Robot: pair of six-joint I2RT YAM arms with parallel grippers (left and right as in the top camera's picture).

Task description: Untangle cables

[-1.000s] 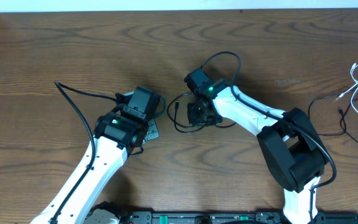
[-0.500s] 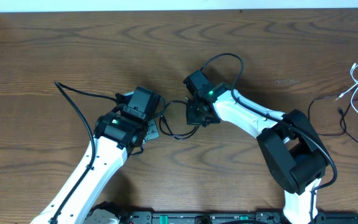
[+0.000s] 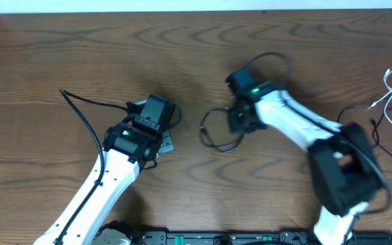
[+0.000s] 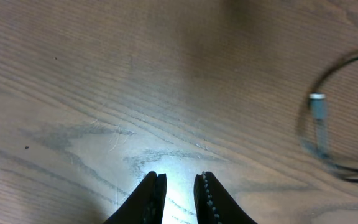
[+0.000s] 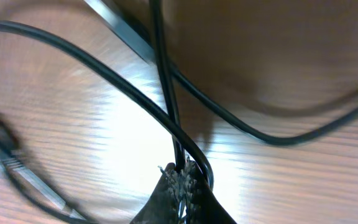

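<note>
Cable (image 5: 165, 81) on dark wood-grain table (image 3: 80, 54); white strip (image 3: 182, 5) beyond far edge.

black cables (image 5: 160, 62), white cable (image 3: 386, 96), wood-grain table (image 3: 80, 54)

Table (image 3: 80, 54): brown wood grain, smooth, faint sheen under glare.
Black cable (image 5: 162, 62): smooth, glossy plastic sheath.
Plug (image 4: 317, 107): silvery, metal-looking.
White cable (image 3: 388, 95), 3 o'clock: smooth, plastic-looking.
Left gripper (image 4: 180, 190): matt black fingers, beaded inner edges.

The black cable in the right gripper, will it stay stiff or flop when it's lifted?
Probably floppy: the black cable lies in loose curves from the right gripper. Likely light, being thin. The plug end may swing.
</note>
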